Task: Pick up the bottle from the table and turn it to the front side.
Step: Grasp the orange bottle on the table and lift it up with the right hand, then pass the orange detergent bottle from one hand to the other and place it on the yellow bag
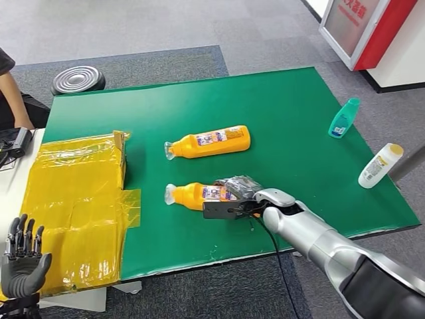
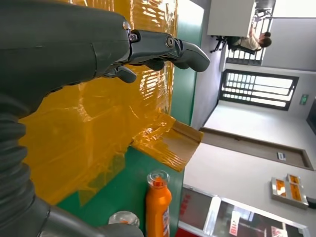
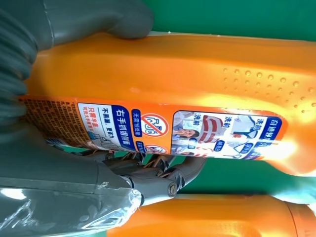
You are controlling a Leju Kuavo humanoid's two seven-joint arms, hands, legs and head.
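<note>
Robot's right hand (image 1: 240, 194) closes around the near orange bottle (image 1: 198, 195) on the green table (image 1: 281, 113).

The bottle lies on its side at 6 o'clock from a second orange bottle (image 1: 209, 141), thumb over one flank and fingers (image 3: 164, 170) under the other, apparently to lift and turn it. The left hand (image 1: 21, 262) hovers at 8 o'clock, fingers spread, holding nothing.

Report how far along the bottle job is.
Done: the right hand has reached the nearer orange bottle and grips its body, thumb on one side, fingers on the other. In hand: the grasp; the bottle seems to lie flat on the green table. Left: lifting and turning it to the front. The left hand is idle, holding nothing.
</note>
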